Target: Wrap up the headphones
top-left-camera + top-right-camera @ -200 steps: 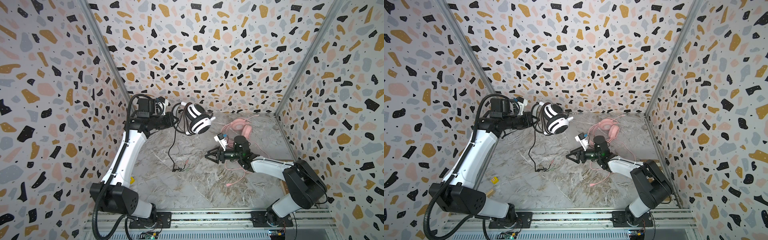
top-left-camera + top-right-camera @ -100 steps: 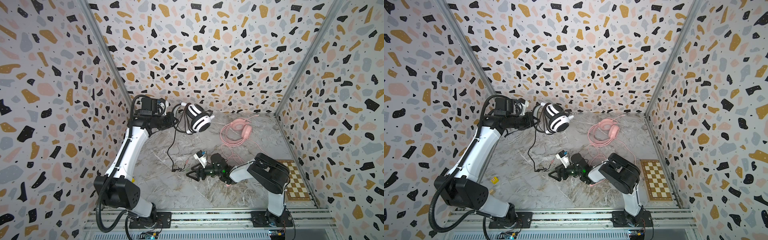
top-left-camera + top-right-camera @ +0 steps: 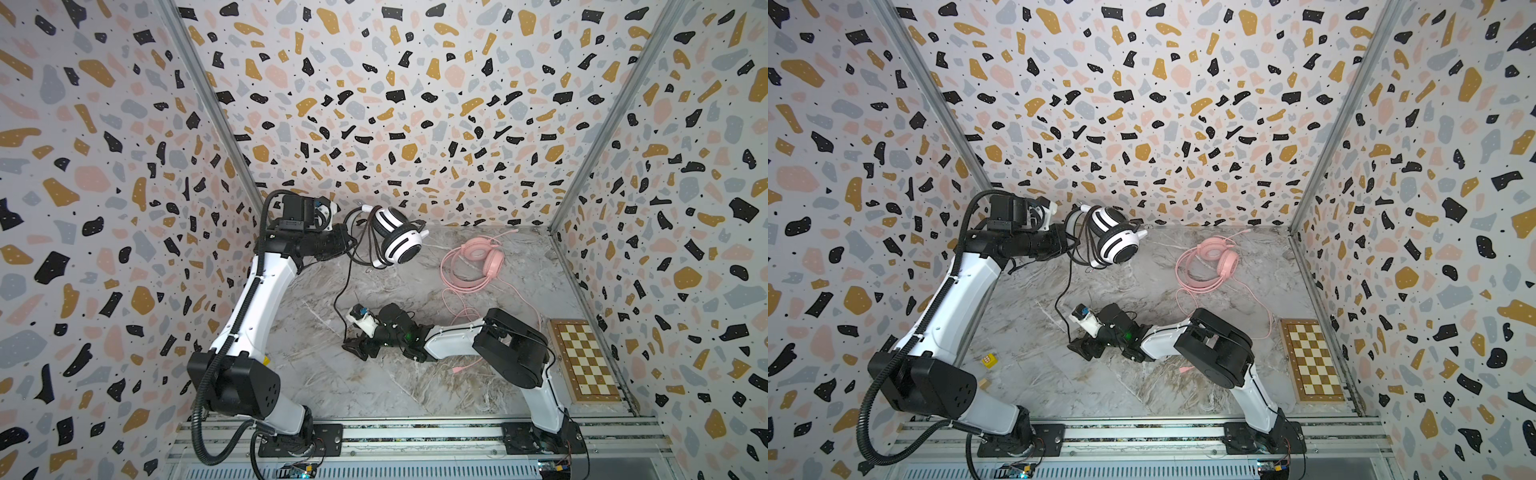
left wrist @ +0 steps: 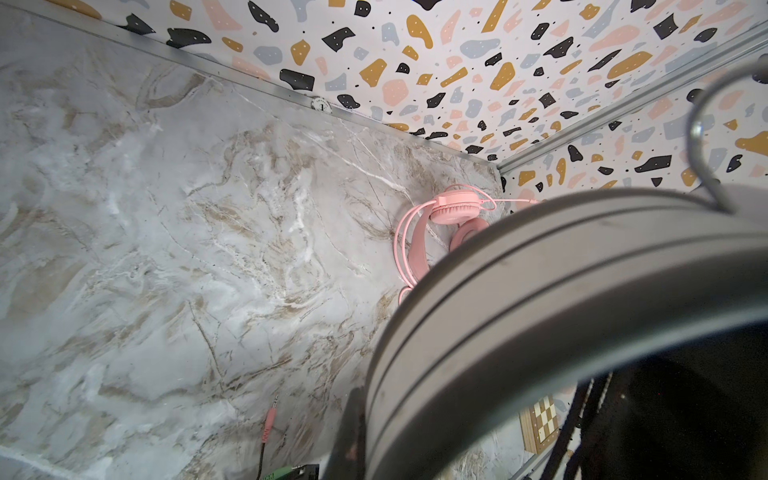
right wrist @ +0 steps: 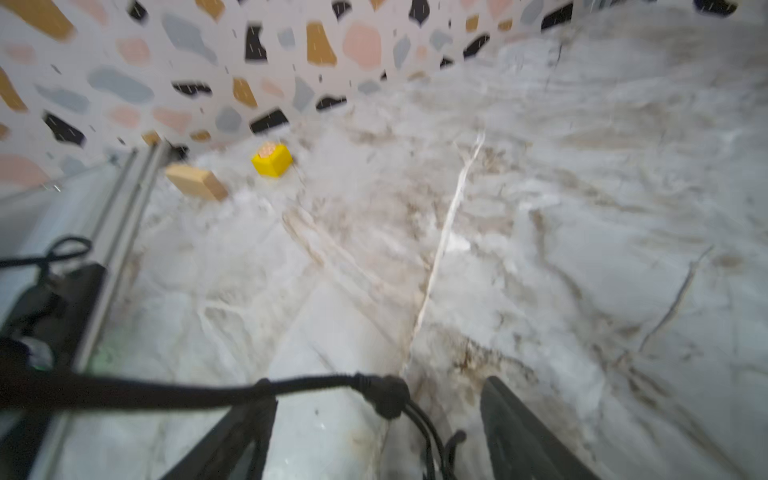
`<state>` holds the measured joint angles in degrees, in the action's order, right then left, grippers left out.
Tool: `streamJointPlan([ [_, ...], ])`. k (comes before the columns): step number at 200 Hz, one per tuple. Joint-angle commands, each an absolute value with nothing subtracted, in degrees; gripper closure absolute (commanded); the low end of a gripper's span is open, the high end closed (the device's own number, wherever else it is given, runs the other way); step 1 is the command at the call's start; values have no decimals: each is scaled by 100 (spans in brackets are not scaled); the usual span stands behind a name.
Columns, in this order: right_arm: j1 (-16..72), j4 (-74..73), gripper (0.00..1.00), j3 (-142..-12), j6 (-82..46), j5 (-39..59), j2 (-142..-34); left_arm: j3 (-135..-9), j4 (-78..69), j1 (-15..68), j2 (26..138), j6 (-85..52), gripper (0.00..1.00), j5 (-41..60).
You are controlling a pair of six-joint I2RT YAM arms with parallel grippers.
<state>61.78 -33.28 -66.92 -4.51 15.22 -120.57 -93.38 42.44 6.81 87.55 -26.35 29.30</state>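
Presently we log left hand (image 3: pixel 345 246) clamped on white headset (image 3: pixel 400 240), its fingers mostly hidden by the band (image 4: pixel 561 291), right hand (image 5: pixel 378 390) spread wide, blurred black cable (image 5: pixel 291 384) crossing between

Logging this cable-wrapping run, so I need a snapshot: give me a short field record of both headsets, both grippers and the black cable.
white headset: held off the table, some cable wound round it
left gripper: shut on the white headset
black cable: hangs from the headset to the table
right gripper: open, low over the table, black cable between its jaws
pink headset: lying on the table, back right, cable loose
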Motion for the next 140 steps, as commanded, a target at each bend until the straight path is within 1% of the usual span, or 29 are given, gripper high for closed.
streamJointPlan([
  [1, 6272, -2574, 21, -6962, 94, 845, -12148, -9519, 3839, 659, 8555, -2810, 100, 3201],
  [25, 6267, -2035, 22, -7566, 295, 554, -12536, -9494, 3824, 659, 8513, -2834, 100, 3216],
  [50, 6286, -1864, 23, -7921, 417, 466, -12751, -9438, 3814, 659, 8459, -2833, 100, 3228],
  [66, 6284, -1818, 26, -8093, 435, 483, -12883, -9391, 3806, 659, 8430, -2843, 100, 3240],
  [72, 6277, -1776, 30, -8152, 454, 475, -12915, -9382, 3805, 659, 8415, -2844, 100, 3248],
  [86, 6277, -1765, 46, -8134, 449, 429, -12883, -9369, 3797, 659, 8387, -2839, 100, 3246],
  [92, 6263, -1813, 52, -8063, 453, 405, -12812, -9361, 3797, 659, 8376, -2839, 100, 3241],
  [103, 6226, -1927, 59, -7818, 425, 400, -12654, -9352, 3802, 659, 8361, -2815, 100, 3237],
  [130, 6065, -2013, 87, -7147, 354, 413, -12135, -9402, 3789, 659, 8339, -2835, 100, 3236],
  [140, 5983, -2104, 92, -6848, 320, 428, -11914, -9437, 3812, 664, 8338, -2798, 100, 3228],
])
